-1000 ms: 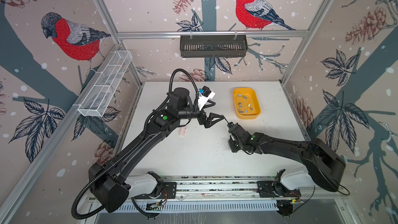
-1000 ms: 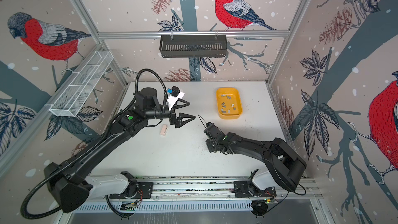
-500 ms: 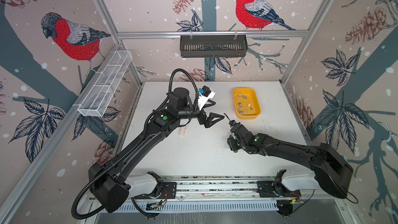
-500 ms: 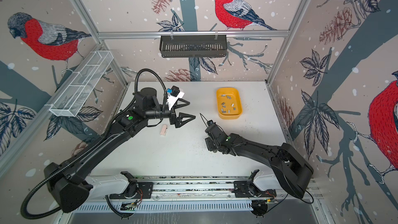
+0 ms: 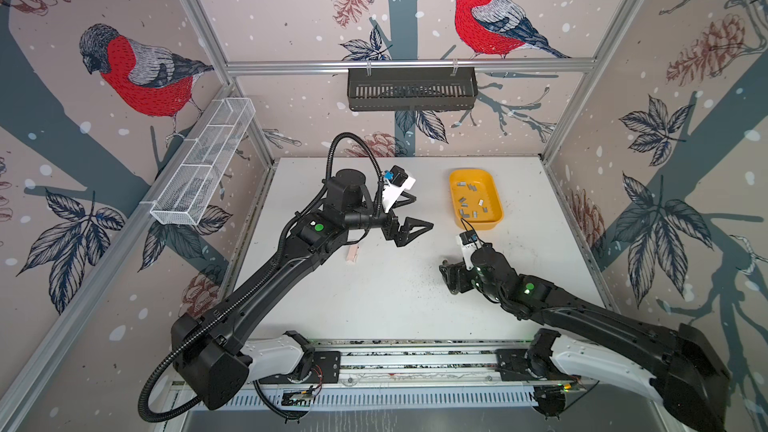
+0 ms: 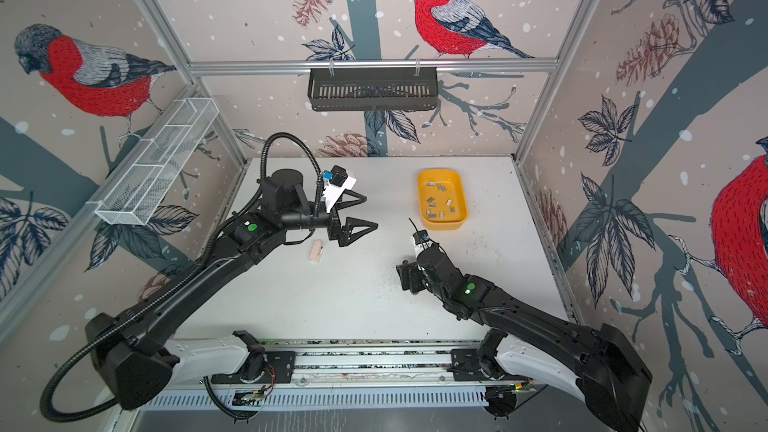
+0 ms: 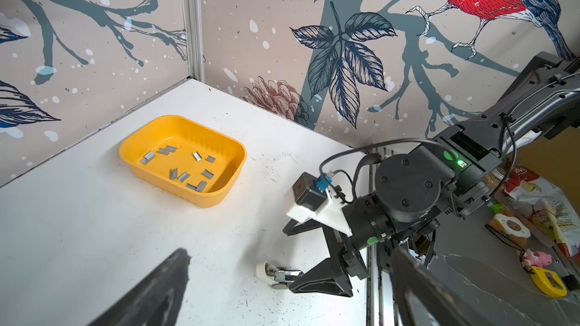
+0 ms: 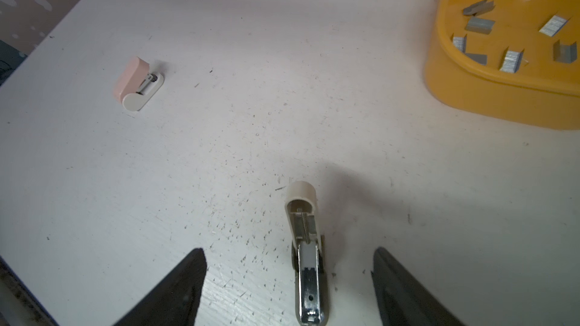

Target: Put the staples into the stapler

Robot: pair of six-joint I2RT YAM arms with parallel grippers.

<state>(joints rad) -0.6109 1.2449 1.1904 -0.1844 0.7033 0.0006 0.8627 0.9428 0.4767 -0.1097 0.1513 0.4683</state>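
Observation:
A cream mini stapler [image 8: 306, 246] lies swung open on the white table, its metal magazine facing up. My right gripper [image 8: 288, 250] is open around it, with both fingers clear of it. The left wrist view shows this stapler [image 7: 276, 274] beside a right finger. A second mini stapler [image 5: 352, 253], pink and closed, lies to the left under my left arm. My left gripper [image 5: 422, 211] hangs open and empty above the table's middle. The staples [image 7: 150, 155], several short grey strips, lie in a yellow tray [image 5: 478, 224] at the back right.
A black slotted basket [image 5: 411, 89] hangs on the back wall and a white wire basket [image 5: 203, 172] on the left wall. Fine dark specks dot the table [image 8: 238, 214] around the open stapler. Bare table lies between the two arms.
My right gripper's fingers have spread wide and no longer touch the cream stapler, which stays on the table. The right arm has risen and turned clearly. The left arm has not moved.

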